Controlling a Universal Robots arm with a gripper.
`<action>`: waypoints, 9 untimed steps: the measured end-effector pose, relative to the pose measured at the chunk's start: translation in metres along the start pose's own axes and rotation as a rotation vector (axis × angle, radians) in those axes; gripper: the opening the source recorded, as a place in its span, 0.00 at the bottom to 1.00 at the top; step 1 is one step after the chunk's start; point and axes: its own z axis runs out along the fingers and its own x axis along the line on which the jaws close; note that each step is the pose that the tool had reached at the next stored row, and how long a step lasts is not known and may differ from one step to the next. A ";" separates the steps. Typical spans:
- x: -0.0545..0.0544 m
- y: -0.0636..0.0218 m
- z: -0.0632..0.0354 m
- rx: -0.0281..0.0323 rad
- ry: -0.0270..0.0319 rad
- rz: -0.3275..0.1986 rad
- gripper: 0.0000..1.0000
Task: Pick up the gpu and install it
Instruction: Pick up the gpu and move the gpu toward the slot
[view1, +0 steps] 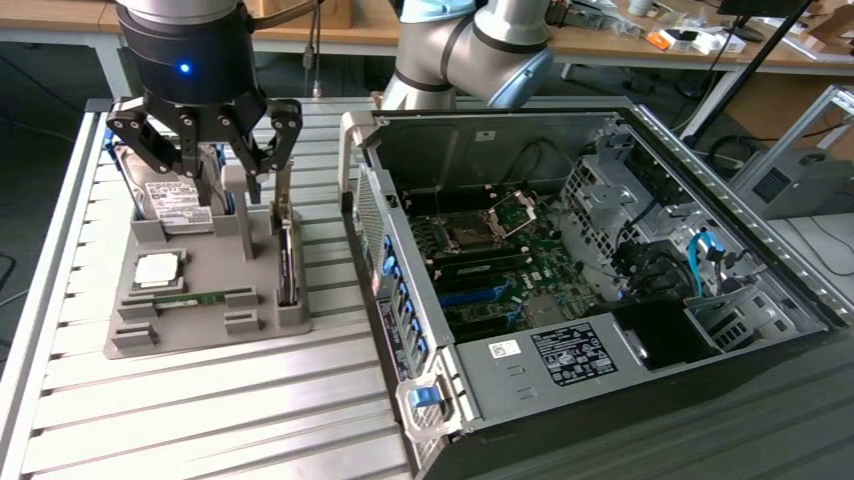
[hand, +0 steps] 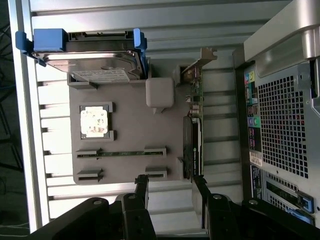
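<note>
My tool (view1: 220, 165) hangs spread wide above the grey holder tray (view1: 200, 335), pinching nothing. The gpu (view1: 284, 255) stands on edge in a slot along the tray's side nearest the open computer case (view1: 467, 150), its silver bracket at the far end. In the wrist view, 1 of my fingertips (hand: 198, 184) sits close to the card's near end. The tray also holds 1 hard drive (view1: 180, 200) in a blue caddy, 1 processor (view1: 158, 268) and 1 memory stick (view1: 200, 297), all on the slatted metal surface (view1: 200, 410).
</note>
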 end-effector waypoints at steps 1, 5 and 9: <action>0.000 0.0000 0.0002 0.0000 0.0000 0.000 0.48; 0.000 0.0000 0.0010 0.0000 0.0000 0.000 0.48; 0.000 -0.0001 0.0022 0.0000 0.0000 0.000 0.48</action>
